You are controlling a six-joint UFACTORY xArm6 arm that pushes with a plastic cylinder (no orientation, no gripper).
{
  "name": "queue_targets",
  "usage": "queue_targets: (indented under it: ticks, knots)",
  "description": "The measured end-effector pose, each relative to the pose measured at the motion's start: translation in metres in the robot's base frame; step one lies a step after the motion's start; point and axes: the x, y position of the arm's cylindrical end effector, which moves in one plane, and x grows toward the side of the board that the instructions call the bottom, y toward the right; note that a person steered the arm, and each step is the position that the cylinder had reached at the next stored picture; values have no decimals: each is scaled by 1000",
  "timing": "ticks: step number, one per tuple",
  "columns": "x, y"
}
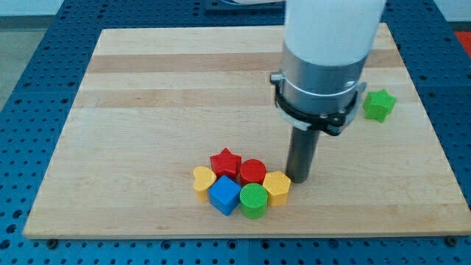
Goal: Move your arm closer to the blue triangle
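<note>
My tip, a bare rod with no jaws, stands just right of the yellow hexagon. You see no blue triangle. The only blue block looks cubic and lies toward the view's left. The approach is not yet made, so skirt the other blocks.

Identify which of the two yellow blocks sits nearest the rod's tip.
The yellow hexagon block, at the cluster's right end just left of my tip. The yellow heart block lies at the cluster's far left.

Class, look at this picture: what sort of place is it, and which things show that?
Probably a robotics lab bench: a pale wooden board on a blue perforated table, a robot arm's dark rod with my tip beside small coloured plastic blocks, such as the blue cube.
</note>
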Motion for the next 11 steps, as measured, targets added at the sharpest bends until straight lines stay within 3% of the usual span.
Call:
queue_targets:
  ticks: [2,3,6,7,8,11]
  knots:
    - [-16,19]
    - [-66,19]
    - [-284,31]
    - [-330,85]
    - [-330,129]
    - [-330,162]
